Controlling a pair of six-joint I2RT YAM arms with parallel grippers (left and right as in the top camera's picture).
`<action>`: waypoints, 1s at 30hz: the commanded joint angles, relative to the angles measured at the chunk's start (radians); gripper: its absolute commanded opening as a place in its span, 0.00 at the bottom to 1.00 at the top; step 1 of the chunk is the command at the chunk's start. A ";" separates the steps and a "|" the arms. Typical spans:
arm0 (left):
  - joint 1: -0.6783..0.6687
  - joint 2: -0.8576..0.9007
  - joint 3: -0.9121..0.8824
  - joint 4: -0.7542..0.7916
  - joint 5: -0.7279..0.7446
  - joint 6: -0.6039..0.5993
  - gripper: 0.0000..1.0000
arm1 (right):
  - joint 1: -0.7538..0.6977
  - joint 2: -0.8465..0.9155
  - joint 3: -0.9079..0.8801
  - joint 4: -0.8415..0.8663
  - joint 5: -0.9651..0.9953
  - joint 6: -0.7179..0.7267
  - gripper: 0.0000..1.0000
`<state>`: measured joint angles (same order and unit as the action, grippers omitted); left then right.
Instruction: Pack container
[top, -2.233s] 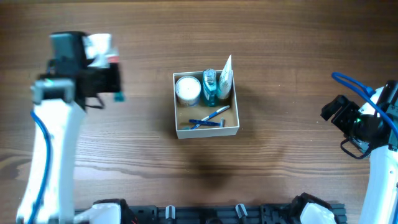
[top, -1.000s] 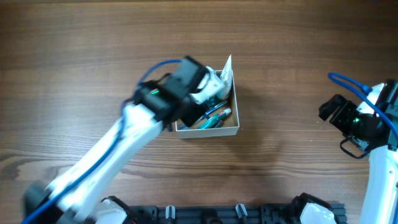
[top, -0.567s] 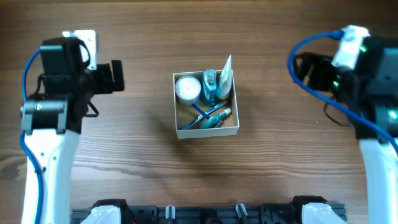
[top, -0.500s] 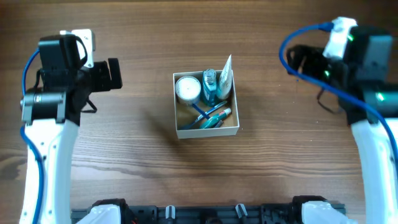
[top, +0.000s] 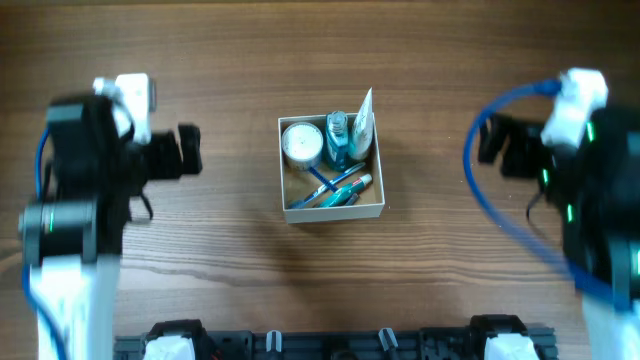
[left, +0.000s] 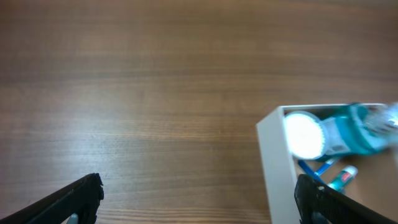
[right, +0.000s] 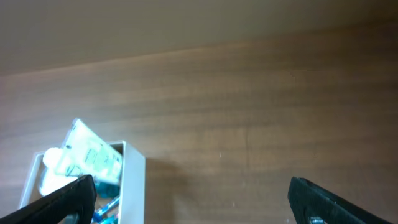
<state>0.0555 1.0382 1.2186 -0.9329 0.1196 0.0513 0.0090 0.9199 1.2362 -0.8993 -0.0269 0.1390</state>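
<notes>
The container (top: 335, 211), a square white-walled box with a tan inside, stands mid-table. In it are a round white jar (top: 301, 145), a teal bottle (top: 338, 140), a white sachet (top: 363, 118) standing upright, and blue razors with a small teal tube (top: 333, 189) lying on the floor. My left gripper (top: 197, 152) hovers to the left of the box, open and empty. My right gripper (top: 483, 150) hovers to its right, open and empty, blurred. The left wrist view has the container wall (left: 273, 163) and jar (left: 303, 134) by the right finger (left: 318, 202). The right wrist view shows the wall (right: 134, 182) and sachet (right: 90, 152).
Bare wooden tabletop (top: 330, 60) surrounds the box on all sides. A black rail with white arm bases (top: 330, 345) runs along the front edge. Blue cables (top: 500, 105) loop off both arms.
My left arm was over the container a second ago and has drawn back to the left with its jaws opened. A teal tube now lies in the box. The right arm has swung up.
</notes>
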 joint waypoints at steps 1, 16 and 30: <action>0.006 -0.236 -0.198 0.028 0.071 -0.017 1.00 | 0.003 -0.226 -0.230 0.013 0.035 0.048 1.00; 0.006 -0.494 -0.379 -0.016 0.071 -0.142 1.00 | 0.003 -0.427 -0.529 0.008 0.027 0.130 1.00; 0.006 -0.494 -0.379 -0.016 0.071 -0.142 1.00 | 0.003 -0.541 -0.610 0.084 0.018 0.005 1.00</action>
<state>0.0555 0.5495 0.8497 -0.9497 0.1711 -0.0738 0.0090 0.4606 0.6880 -0.8780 0.0017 0.2344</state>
